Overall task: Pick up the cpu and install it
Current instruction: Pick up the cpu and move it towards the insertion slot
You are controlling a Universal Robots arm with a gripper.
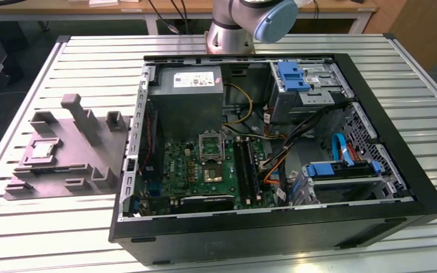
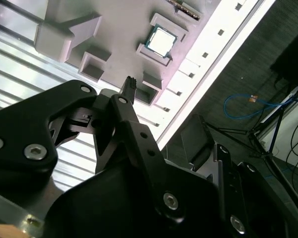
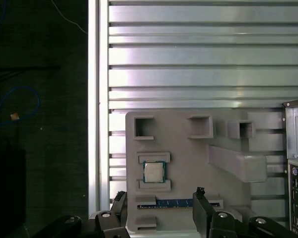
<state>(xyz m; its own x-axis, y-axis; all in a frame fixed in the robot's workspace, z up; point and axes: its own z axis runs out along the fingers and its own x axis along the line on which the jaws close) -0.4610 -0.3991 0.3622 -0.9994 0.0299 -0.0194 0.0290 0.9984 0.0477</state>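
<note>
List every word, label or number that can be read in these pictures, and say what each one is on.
No text can be quoted.
The white label on the power supply: print too small to read.
The cpu: no marking legible on its top in both wrist views.
The green motherboard: any markings too small to read.

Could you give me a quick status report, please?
Pincer open, empty, apart from grey fixture. Cpu lying in fixture, not yet grasped. Nothing between them.
</note>
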